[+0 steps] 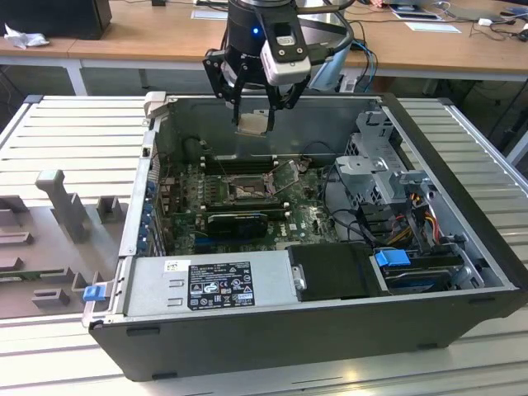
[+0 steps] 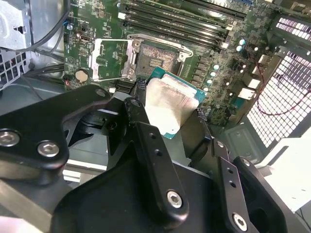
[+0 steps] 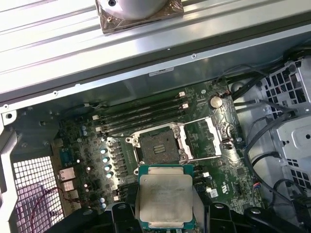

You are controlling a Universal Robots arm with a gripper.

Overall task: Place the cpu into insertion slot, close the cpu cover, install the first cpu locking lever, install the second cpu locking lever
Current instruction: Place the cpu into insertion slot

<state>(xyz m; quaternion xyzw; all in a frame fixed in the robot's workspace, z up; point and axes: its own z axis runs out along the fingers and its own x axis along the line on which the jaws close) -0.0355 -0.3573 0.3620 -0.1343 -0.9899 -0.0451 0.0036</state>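
In the exterior view a ribbed metal table [image 1: 66,124] carries an open computer case [image 1: 470,272], with wooden desks behind it. The hand [image 1: 253,117] hangs over the far part of the case, closed on the cpu [image 1: 250,125]. It is high above the green board and well apart from the insertion slot [image 1: 246,191]. From that height, a loosened grip would probably drop the chip onto the board or the pin field and bend pins. The arm points straight down.

In the second wrist view the black fingers [image 2: 146,141] pinch the cpu [image 2: 167,104] by opposite edges, silver face toward the camera. Because the hold is on thin edges, my main worry is a slip or a skewed chip. The cpu cover [image 2: 112,60] lies swung open just beside the slot, leaving the pin field bare. If the chip drifted that way, a corner could catch on the frame.

In the first wrist view the cpu [image 3: 164,199] sits between the fingers, with the slot [image 3: 159,145] beyond it and the cover [image 3: 206,138] open at its side. The chip's edges look roughly parallel to the socket's, but I cannot tell whether its notches match. Pressed in at the wrong orientation, it would damage the pins. The hand faces down at the board, short of the slot.
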